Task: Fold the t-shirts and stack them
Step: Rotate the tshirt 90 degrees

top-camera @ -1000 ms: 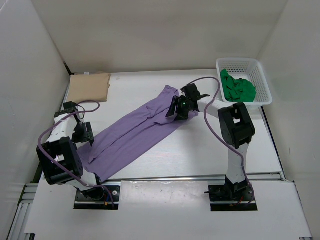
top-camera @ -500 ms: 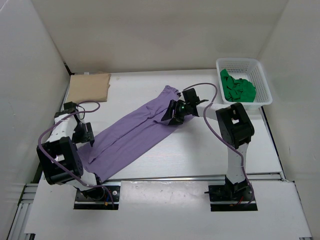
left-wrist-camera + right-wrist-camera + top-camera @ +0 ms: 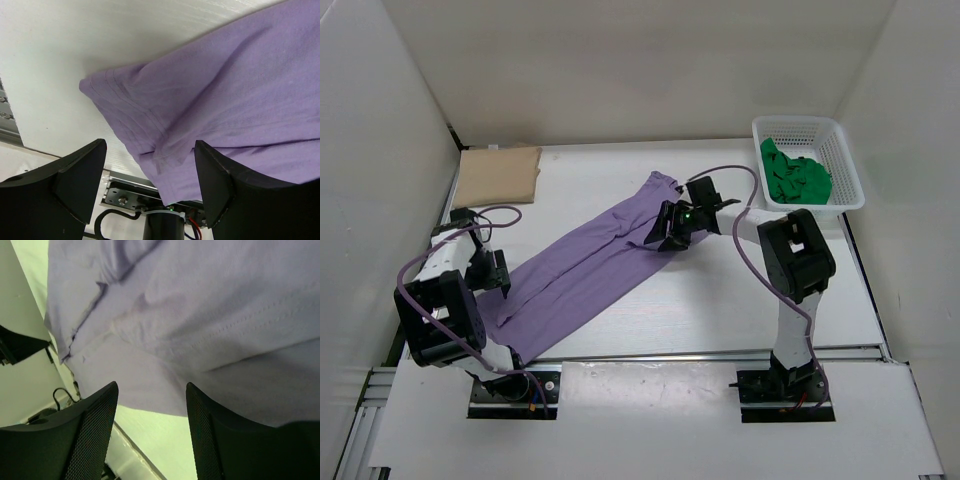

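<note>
A purple t-shirt lies folded into a long strip, running diagonally from the table's near left to the centre back. My left gripper is open and empty over its near-left end; the left wrist view shows the hem corner between the fingers. My right gripper is open and empty, low over the far end of the shirt. A folded tan shirt lies at the back left. Green shirts sit crumpled in a white basket at the back right.
White walls enclose the table on three sides. A metal rail runs along the near edge, with both arm bases on it. The right arm's cable loops over the table near the basket.
My right gripper has moved a little left and lower onto the far end of the purple shirt. My left gripper has shifted slightly down toward the near edge.
</note>
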You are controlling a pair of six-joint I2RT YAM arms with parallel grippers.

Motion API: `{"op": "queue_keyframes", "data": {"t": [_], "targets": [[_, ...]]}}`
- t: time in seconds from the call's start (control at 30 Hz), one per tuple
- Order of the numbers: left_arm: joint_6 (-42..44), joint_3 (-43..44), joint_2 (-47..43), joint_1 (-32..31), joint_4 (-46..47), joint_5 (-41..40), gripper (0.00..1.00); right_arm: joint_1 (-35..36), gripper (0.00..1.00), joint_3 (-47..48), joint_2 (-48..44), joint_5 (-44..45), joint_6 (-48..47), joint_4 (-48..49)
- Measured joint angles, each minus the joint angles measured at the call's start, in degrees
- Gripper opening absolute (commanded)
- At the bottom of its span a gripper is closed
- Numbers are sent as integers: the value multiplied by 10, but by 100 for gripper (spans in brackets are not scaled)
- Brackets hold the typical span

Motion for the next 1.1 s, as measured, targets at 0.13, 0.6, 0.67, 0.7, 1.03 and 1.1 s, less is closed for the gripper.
{"op": "queue_keyframes", "data": {"t": [0.13,0.6,0.67,0.7,1.03,1.1], "targets": [[0,0,1,0,0,0,82,16,61,33,-1,63,-30,-43],[0,0,1,0,-5,0,82,208,68,175,3,525,-213,-240],[0,0,1,0,-7,1,82,218,68,185,23,576,-234,-241],[0,0,1,0,-8,2,82,224,68,196,38,597,-243,-241],[0,1,2,0,-12,7,82,244,68,219,85,598,-300,-221],[0,1,2,0,-12,7,82,245,68,219,85,597,-300,-218]]}}
